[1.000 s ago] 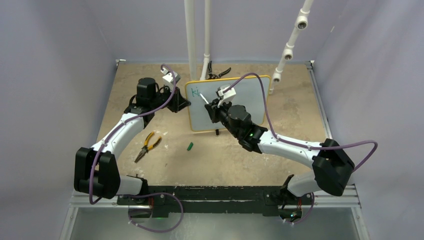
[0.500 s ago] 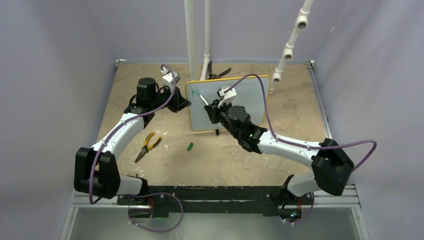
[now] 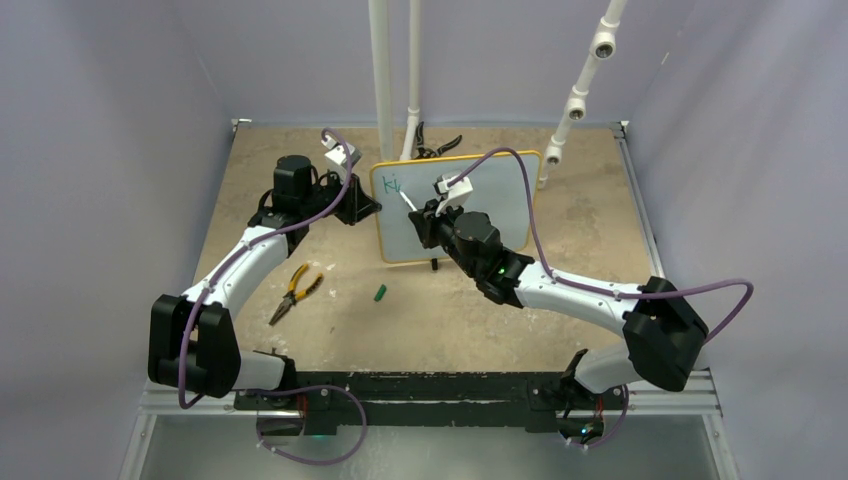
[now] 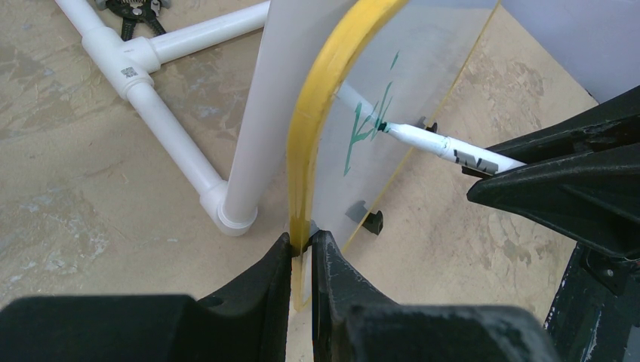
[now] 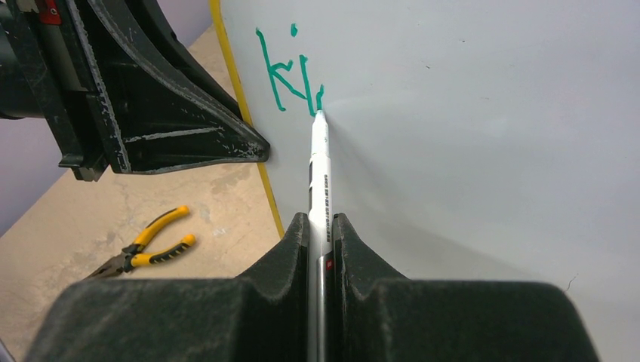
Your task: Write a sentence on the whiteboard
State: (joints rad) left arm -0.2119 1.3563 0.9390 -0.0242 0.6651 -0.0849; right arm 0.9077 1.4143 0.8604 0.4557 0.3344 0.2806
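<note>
The whiteboard (image 3: pixel 500 195), white with a yellow frame, stands upright at the middle back of the table. My left gripper (image 4: pixel 303 240) is shut on the whiteboard's left frame edge (image 4: pixel 309 143). My right gripper (image 5: pixel 321 220) is shut on a white marker pen (image 5: pixel 320 162). The pen's tip touches the board at the end of the teal lettering (image 5: pixel 290 75), which reads "ki" plus a short stroke. The same lettering (image 3: pixel 392 184) sits at the board's upper left in the top view, and the pen (image 4: pixel 441 143) shows in the left wrist view.
Yellow-handled pliers (image 3: pixel 293 291) lie on the table left of centre. A small green cap (image 3: pixel 380 293) lies in front of the board. White PVC pipes (image 3: pixel 383 80) rise behind the board, with black pliers (image 3: pixel 437 147) at their foot. The tan tabletop (image 3: pixel 600 220) has a raised edge.
The pen tip has shifted very slightly on the board; the arms and the board stay otherwise where they were.
</note>
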